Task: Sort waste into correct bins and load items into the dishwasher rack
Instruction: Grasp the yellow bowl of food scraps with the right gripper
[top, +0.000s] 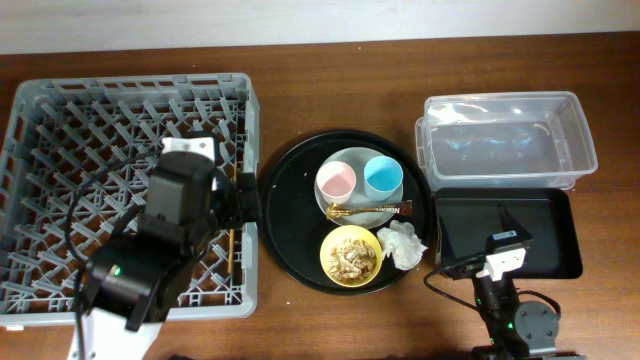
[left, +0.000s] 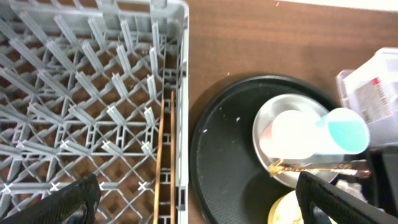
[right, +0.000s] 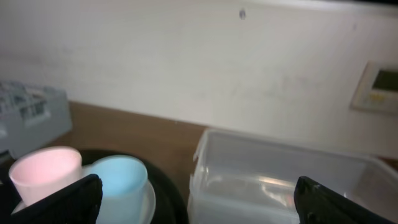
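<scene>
The grey dishwasher rack (top: 100, 120) fills the left. The wooden chopsticks (top: 233, 245) lie in it along its right wall, also in the left wrist view (left: 163, 155). My left gripper (top: 240, 195) hangs open and empty over that wall (left: 199, 199). The grey-white plate (top: 360, 221) carries the pink cup (top: 336, 180), the blue cup (top: 382, 176) and the gold-and-brown coffee stick packet. The yellow bowl (top: 326, 255) holds food scraps (top: 352, 256). The white tissue (top: 403, 243) lies beside it. My right gripper (top: 505, 250) is open and empty over the black rectangular tray (top: 545, 215), facing the clear tub (right: 280, 168).
Plate, bowl and tissue all sit on a large round black tray (top: 290, 200) between the rack and the bins. The clear tub (top: 500, 100) stands at the back right, directly behind the black rectangular tray. A pale wall runs along the table's far edge.
</scene>
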